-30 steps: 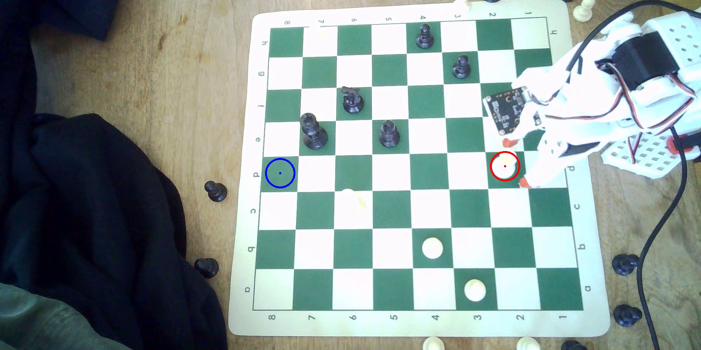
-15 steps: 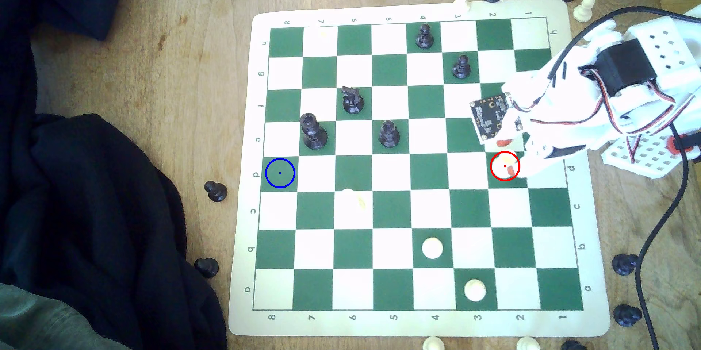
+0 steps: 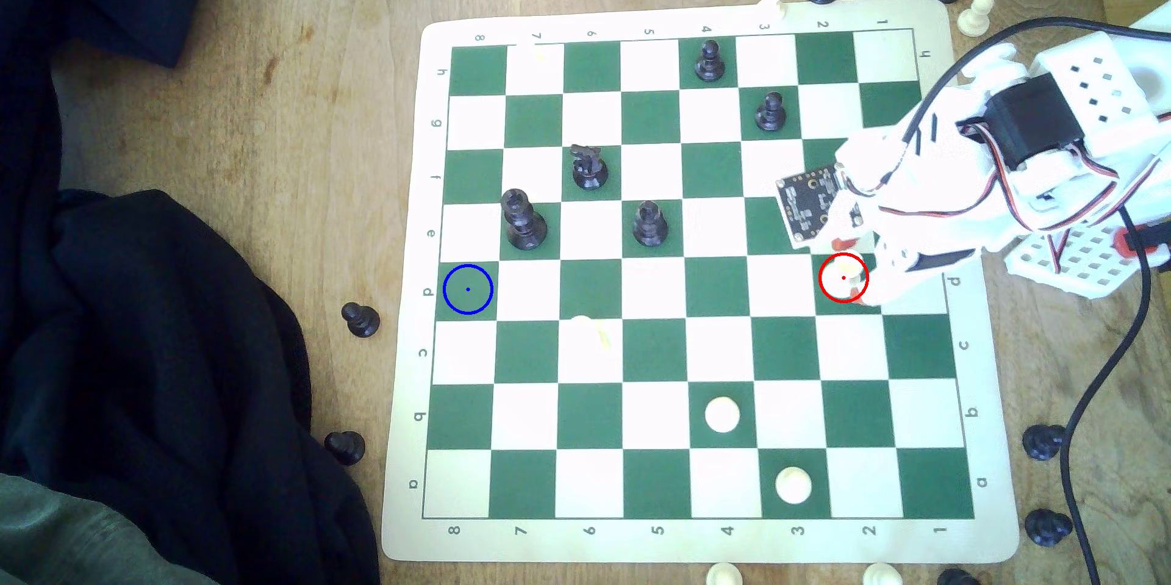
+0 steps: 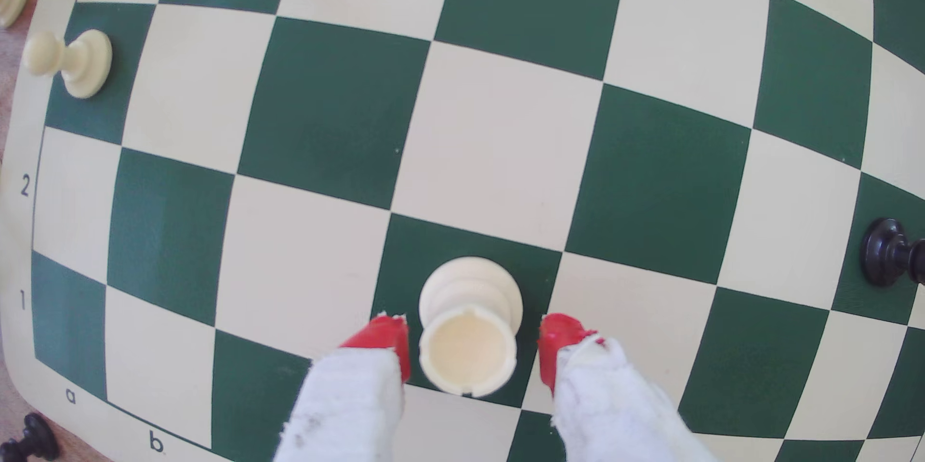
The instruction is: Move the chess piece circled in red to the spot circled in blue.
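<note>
Claw (image 4: 473,342) open, red fingertips (image 4: 385,337) flanking the chess piece (image 4: 468,327) untouched, near the board (image 3: 985,369) edge.

White printed arm (image 3: 1077,78) with a black servo, red-black-white wires, a black cable, and a red-tipped gripper (image 4: 473,349).

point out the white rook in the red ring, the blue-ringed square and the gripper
white rook (image 4: 468,347): wrist view, on its hollow crenellated top.
blue-ringed square (image 3: 468,289): exterior view, on the green middle inside the ring.
gripper (image 4: 473,347): wrist view, midway between its red tips, open around the rook.
</note>
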Motion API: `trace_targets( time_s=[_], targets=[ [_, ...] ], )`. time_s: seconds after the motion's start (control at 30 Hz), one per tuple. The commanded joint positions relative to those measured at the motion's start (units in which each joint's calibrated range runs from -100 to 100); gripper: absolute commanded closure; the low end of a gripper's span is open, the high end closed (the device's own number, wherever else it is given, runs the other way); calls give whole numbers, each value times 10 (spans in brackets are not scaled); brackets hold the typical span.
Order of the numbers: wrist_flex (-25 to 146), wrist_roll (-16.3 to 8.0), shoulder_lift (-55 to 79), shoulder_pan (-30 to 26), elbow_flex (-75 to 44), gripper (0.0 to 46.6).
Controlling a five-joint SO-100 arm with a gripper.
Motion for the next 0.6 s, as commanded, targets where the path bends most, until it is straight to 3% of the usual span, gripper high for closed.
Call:
trace_targets(
  time_s=[0.0,0.27,0.57],
  targets=[
    [-5,0,6,-2,-59,352],
    [-11,-6,1,-4,-72,361],
    [-4,-11,1,-20,-80,412]
  ],
)
